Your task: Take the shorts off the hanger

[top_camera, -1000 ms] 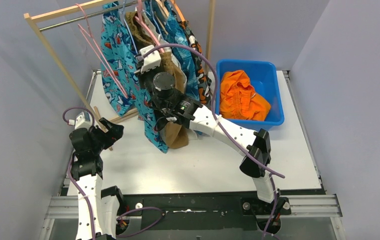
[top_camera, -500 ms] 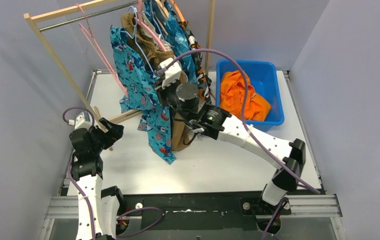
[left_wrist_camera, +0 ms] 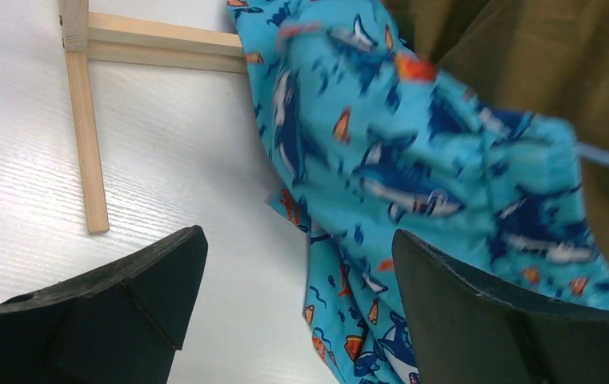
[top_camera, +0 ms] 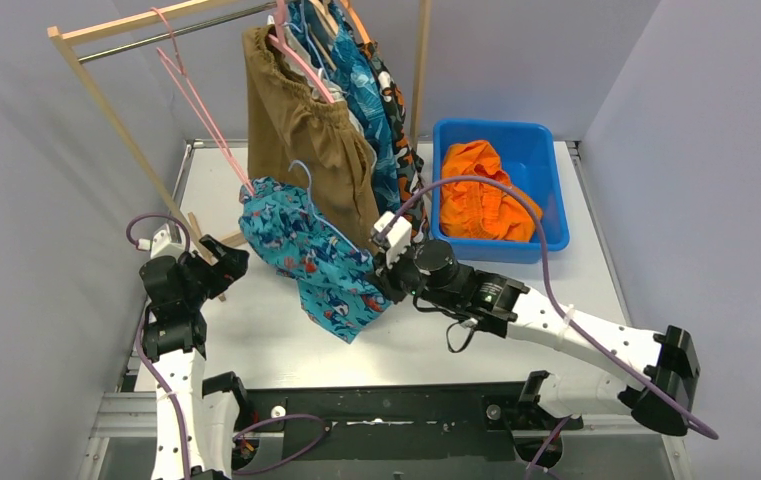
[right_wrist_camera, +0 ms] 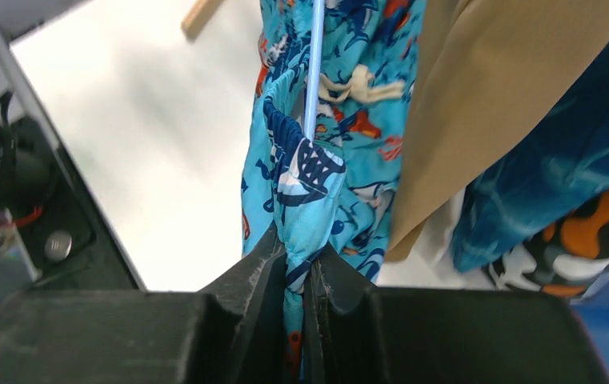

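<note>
Pinching a fold of the shark-print shorts (right_wrist_camera: 309,172) at the waistband, the right gripper (right_wrist_camera: 301,260) has its jaws nearly closed with cloth wedged between them. The blue hanger (right_wrist_camera: 314,64) wire runs straight up out of that pinch. Whether the wire itself is caught in the grip, I cannot tell.

From overhead, the shorts (top_camera: 311,255) bunch out to the left of the right gripper (top_camera: 381,280) and sag toward the table (top_camera: 256,340). The hanger's loop (top_camera: 303,178) shows above the cloth and well below the rail (top_camera: 171,33), so it looks to be off the rack along with the garment. That grip makes sense as a pull toward the robot, dragging the shorts clear of the brown shorts (top_camera: 306,140) hanging just behind the gripper. The task isn't done, since the wire is threaded through the cloth.

Beyond the gripper on the right sits the bin (top_camera: 553,160), with orange shorts (top_camera: 481,195) already inside.

The right arm lies long and low, its elbow far out to the right and its forearm reaching left across the table, wrist roughly level. The left arm stands folded upright. The left gripper (left_wrist_camera: 298,240) is spread wide with nothing in it, aimed at the dangling shark cloth just ahead, well placed to take the hanger or the fabric.
</note>
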